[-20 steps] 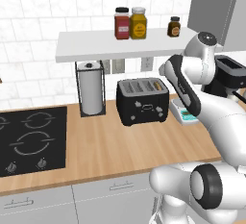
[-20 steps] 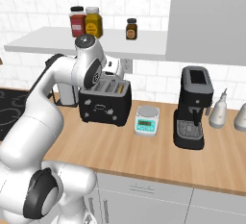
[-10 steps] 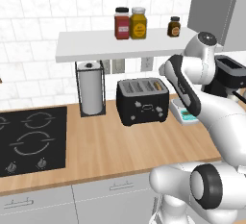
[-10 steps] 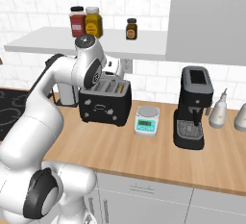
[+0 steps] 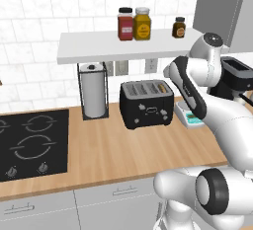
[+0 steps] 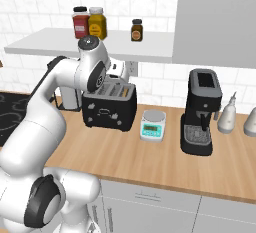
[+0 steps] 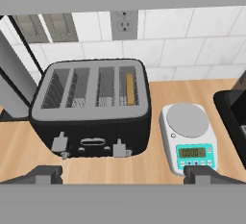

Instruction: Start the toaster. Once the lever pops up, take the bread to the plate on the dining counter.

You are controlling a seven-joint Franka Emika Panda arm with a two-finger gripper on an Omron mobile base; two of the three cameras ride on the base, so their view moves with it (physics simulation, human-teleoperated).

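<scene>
Two levers, one slice: start step already done, by my read.
Surface: light wood (image 7: 158,98), carrying everything from the toaster out to the scale.
Toaster: black box with a silver top (image 7: 91,107), sitting at 10 o'clock in the hand view, left front lever up, right one down.
Scale: small white kitchen scale (image 7: 188,134) just beside the toaster, at its 3 o'clock.
Hand: hovering above the toaster (image 7: 122,174), fingers spread wide, gripping nothing.
Bread: thin golden slice (image 7: 129,88) standing on edge in the rightmost slot.
Handling: likely light, stiff, crumbly; pinch the exposed top edge across its thin faces, gently.
</scene>
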